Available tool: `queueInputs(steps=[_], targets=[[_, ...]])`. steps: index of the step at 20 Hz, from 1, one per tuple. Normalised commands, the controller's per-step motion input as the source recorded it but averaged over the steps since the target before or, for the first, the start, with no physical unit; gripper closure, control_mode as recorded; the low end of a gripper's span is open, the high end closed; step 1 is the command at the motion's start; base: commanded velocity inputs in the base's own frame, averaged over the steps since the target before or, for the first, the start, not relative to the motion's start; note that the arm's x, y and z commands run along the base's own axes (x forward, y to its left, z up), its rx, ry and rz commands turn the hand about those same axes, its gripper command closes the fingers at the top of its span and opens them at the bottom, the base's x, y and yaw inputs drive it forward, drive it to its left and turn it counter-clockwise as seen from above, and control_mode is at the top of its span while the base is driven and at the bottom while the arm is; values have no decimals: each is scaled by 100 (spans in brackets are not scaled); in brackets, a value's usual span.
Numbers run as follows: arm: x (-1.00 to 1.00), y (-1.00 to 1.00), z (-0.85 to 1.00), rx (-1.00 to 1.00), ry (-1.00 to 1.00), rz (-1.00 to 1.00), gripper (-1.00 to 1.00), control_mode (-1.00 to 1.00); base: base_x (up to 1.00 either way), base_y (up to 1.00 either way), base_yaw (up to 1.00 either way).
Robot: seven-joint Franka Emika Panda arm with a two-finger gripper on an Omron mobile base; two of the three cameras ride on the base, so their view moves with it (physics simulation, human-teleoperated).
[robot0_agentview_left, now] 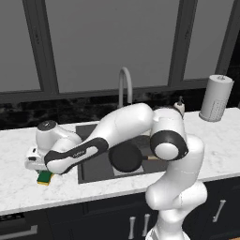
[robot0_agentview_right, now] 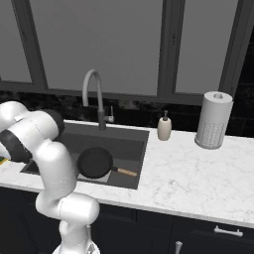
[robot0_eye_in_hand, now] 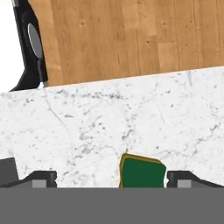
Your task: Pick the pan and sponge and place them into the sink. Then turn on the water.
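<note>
your gripper [robot0_eye_in_hand: 111, 179] stands released, jaws spread wide, one fingertip [robot0_eye_in_hand: 41, 178] at 7 o'clock of the hand view and the other at 5 o'clock. between them sits the sponge [robot0_eye_in_hand: 142, 174], green top with a yellow edge, closer to the right finger and just beside it; you cannot tell whether they touch. it lies on the white marble counter [robot0_eye_in_hand: 109, 122], with wooden floor past the counter's edge at 12 o'clock.

from the left base view, you see the hand [robot0_agentview_left: 37, 159] lowered over the counter at 9 o'clock, the sponge [robot0_agentview_left: 45, 177] peeking out beneath it, just left of the sink [robot0_agentview_left: 93, 168]. the pan [robot0_agentview_left: 125, 156] already lies in the sink, partly behind the forearm, its light handle pointing toward 3 o'clock.

from the right base view, you get the pan [robot0_agentview_right: 95, 162] clearly, flat on the basin floor near the front wall, handle toward 4 o'clock. behind the sink [robot0_agentview_right: 134, 149] rises the faucet [robot0_agentview_right: 94, 96], with no stream under it. farther right on the counter stand a soap bottle [robot0_agentview_right: 164, 127] and a paper towel roll [robot0_agentview_right: 214, 119], windows beyond them.
</note>
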Motion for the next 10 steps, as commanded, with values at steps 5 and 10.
queueInputs(steps=[5, 10], targets=[[12, 23, -21, 0, 2, -12, -100, -100, 0, 0, 0], [24, 1, -32, 0, 0, -2, -100, -100, 0, 0, 0]])
